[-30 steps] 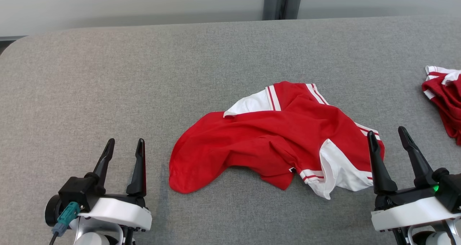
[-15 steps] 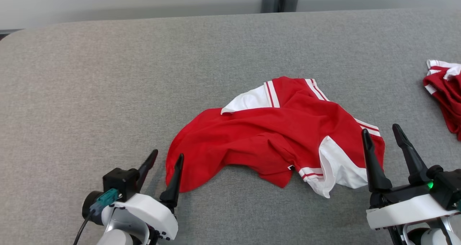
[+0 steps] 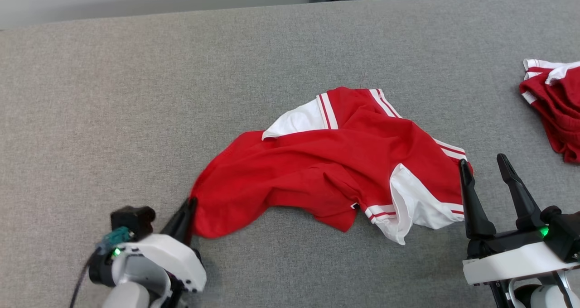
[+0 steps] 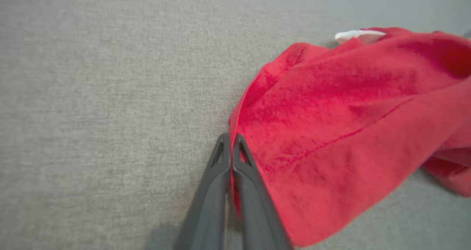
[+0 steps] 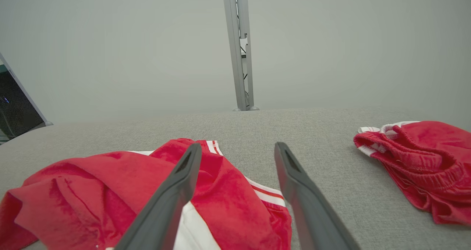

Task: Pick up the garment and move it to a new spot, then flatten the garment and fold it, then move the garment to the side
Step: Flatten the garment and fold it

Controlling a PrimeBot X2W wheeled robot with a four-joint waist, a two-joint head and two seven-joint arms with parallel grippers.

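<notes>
Garment lies crumpled on the table, toward the near edge. We see the left pincer pinching its left hem; the right pincer stands spread by its right end.

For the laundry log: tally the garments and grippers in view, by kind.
Red-and-white garments: 2 (middle garment, right-edge garment)
Grippers: 2 (left gripper, right gripper)
Total: 4
</notes>
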